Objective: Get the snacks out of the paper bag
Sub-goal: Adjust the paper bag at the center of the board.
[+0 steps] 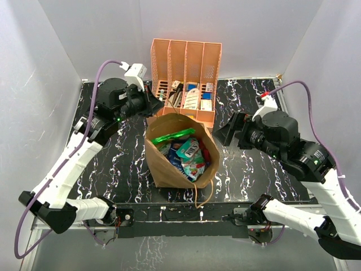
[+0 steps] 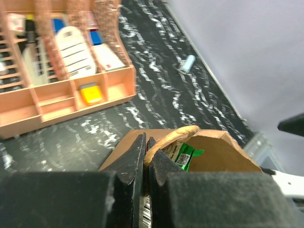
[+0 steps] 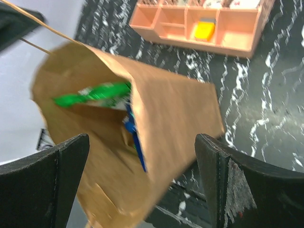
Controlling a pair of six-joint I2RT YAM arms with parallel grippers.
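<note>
Left gripper (image 2: pixel 146 156) pinches the bag (image 1: pixel 166 172) by its far handle, mid-table (image 1: pixel 113 169); right gripper (image 3: pixel 141 142) hangs spread beside it. Snacks (image 1: pixel 189 153) sit inside. A hard tug could tear paper or topple it.

A paper bag (image 1: pixel 163 169) is seen open at the frame's centre, with packets (image 1: pixel 189 151) shown inside. Its far handle is held by the left gripper (image 1: pixel 157 107). An orange rack (image 1: pixel 186 56) is set behind.

The paper bag (image 3: pixel 156 123) is blurred in the right wrist view, its walls hiding most snacks (image 3: pixel 95 93).
</note>
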